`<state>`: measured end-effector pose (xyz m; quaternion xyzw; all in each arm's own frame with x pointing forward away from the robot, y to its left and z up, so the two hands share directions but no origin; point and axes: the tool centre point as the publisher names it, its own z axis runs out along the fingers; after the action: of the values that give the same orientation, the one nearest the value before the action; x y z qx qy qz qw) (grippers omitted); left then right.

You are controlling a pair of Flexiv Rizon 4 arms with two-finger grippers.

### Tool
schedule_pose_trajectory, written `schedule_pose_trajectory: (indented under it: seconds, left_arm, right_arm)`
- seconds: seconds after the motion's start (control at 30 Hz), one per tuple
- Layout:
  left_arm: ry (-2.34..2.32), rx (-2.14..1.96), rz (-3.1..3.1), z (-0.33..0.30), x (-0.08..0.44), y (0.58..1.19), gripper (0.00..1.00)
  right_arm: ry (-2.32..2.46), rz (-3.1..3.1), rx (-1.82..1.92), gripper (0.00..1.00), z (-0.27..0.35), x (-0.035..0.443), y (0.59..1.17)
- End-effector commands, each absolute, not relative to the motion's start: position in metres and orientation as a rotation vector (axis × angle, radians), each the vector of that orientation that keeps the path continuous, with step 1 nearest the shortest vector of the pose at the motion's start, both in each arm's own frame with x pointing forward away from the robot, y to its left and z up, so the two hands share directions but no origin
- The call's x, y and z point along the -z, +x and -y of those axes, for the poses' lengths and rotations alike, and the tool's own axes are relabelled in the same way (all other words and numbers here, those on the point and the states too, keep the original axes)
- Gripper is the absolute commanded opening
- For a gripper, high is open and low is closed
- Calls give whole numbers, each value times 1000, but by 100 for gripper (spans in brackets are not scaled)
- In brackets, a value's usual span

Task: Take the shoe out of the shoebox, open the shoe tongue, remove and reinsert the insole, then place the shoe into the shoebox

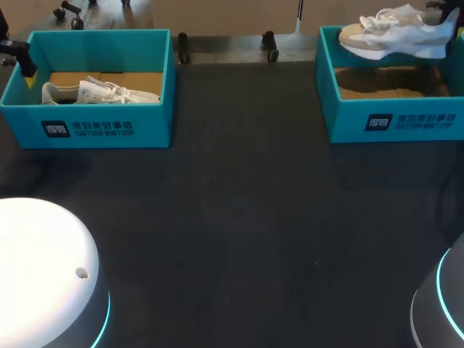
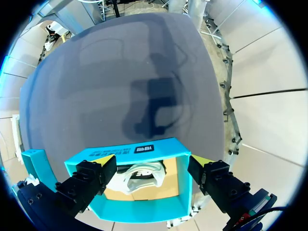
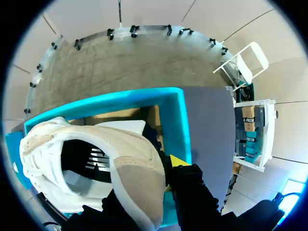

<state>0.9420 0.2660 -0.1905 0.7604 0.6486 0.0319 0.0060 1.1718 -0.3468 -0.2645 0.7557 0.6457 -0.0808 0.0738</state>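
A beige and white shoe (image 1: 395,32) hangs above the right teal shoebox (image 1: 395,119), its sole over the box's back edge. My right gripper (image 1: 451,25) is shut on the shoe's heel. In the right wrist view the shoe (image 3: 96,154) fills the space ahead of the right gripper (image 3: 150,177); one yellow-tipped finger (image 3: 179,161) shows outside the heel and the other is hidden by the shoe. The shoebox (image 3: 175,120) lies below it. My left gripper (image 2: 154,166) stands open above the left shoebox (image 2: 134,151), which holds a white shoe (image 2: 139,175).
The left shoebox (image 1: 94,127) with its white shoe (image 1: 98,92) sits at the table's back left, and my left gripper (image 1: 22,61) hovers at its left end. Dark table (image 1: 239,217) stretches between and in front of the boxes. Both arm bases occupy the near corners.
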Motion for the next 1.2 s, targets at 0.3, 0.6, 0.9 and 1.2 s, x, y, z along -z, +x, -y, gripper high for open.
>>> schedule_pose_trajectory:
  seconds: [0.3, 0.6, 0.9, 1.2]
  left_arm:
    - [2381, -108, -2029, -266, 190, 940, 100]
    - [2381, -108, -2029, -266, 190, 940, 100]
    - [2381, -108, -2029, -266, 190, 940, 100]
    - [2381, -108, -2029, -266, 190, 940, 100]
  right_arm:
    - [2210, -1911, 106, 0, 326, 184, 1105]
    - [2172, -1870, 29, 0, 295, 146, 1042]
    - [2133, -1838, 14, 0, 239, 137, 978]
    - [2115, -1697, -46, 0, 174, 141, 921]
